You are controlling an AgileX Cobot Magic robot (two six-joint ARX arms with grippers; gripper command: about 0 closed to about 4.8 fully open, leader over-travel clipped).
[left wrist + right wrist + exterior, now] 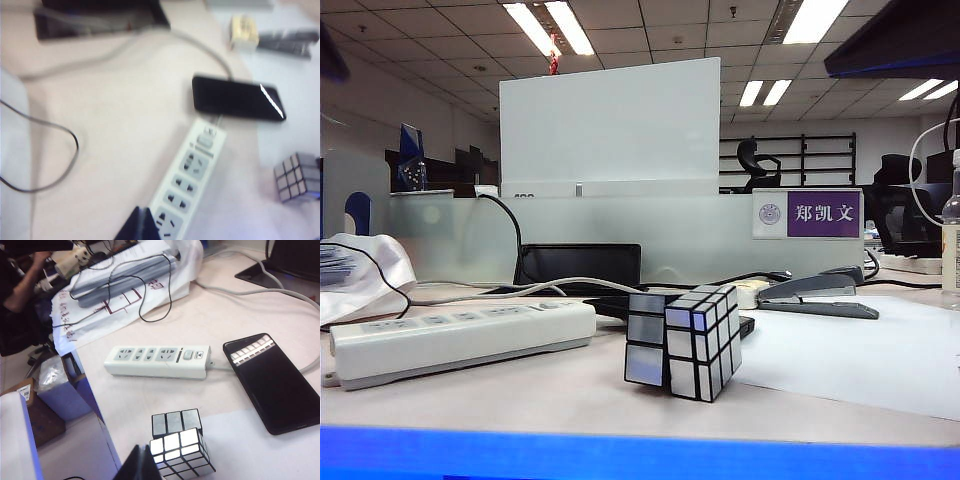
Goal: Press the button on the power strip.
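The power strip (157, 361) is a long white bar lying flat on the table, with a pale grey cord (250, 290) running from one end. Its button (187, 355) is a small pale switch beside the last socket at the cord end. The left wrist view shows the power strip (187, 185) blurred, with the button (202, 145) near its far end. My left gripper (141, 225) is shut and empty, above the strip's opposite end, beside the last socket. My right gripper (141, 462) is shut and empty, well above the table. Dark parts of the grippers show at the upper edges of the exterior view, where the power strip (460, 335) lies at the left.
A black phone (272, 382) lies just past the strip's cord end. The silver cube (685, 340) stands mid-table, a stapler (820, 293) behind it on white paper (860, 350). A white bag with a thin black cable (130, 285) lies beyond the strip. The table edge (95, 400) is near.
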